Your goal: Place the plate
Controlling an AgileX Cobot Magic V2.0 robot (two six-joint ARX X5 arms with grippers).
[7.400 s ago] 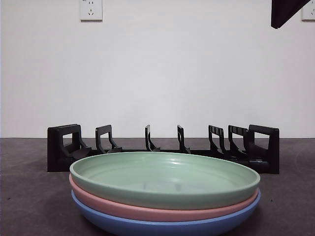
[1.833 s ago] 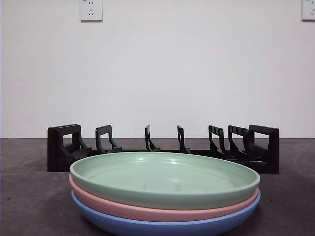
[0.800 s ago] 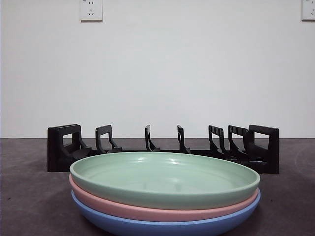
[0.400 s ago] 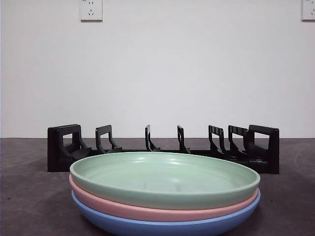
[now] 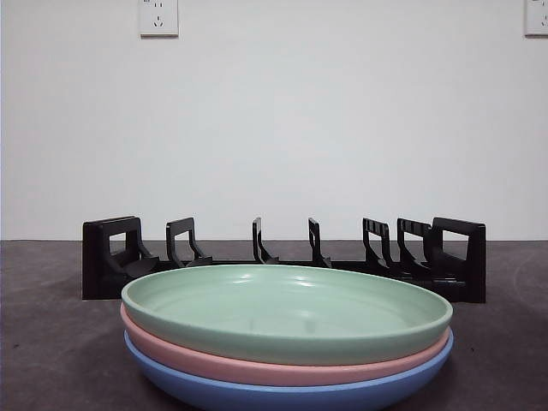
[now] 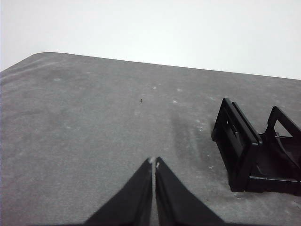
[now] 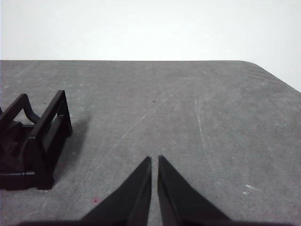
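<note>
Front view, level across a dark grey table [image 5: 51, 342]. Three plates stacked at 6 o'clock, near the camera: green plate [image 5: 287, 312] on top, pink plate [image 5: 257, 366] beneath, blue plate [image 5: 291, 396] at the bottom, rims nested and touching. Just behind the stack, toward 12 o'clock, a black plate rack [image 5: 282, 257] lying crosswise, upright dividers rising from its base, all slots without a plate. White wall [image 5: 282, 128] behind, with power sockets at 11 o'clock [image 5: 158, 16] and 1 o'clock [image 5: 537, 16]. No arm visible in this view.

Left wrist view: left gripper [image 6: 154, 163] above bare table, jaws pressed together with only a hairline seam between the tips, nothing held; one end of the rack [image 6: 256, 150] at 3 o'clock of the gripper, well apart.

Right wrist view: right gripper [image 7: 154, 160] likewise above bare table, jaws nearly touching at the tips, nothing between them; the rack's other end [image 7: 33, 139] at 9 o'clock, well apart.
</note>
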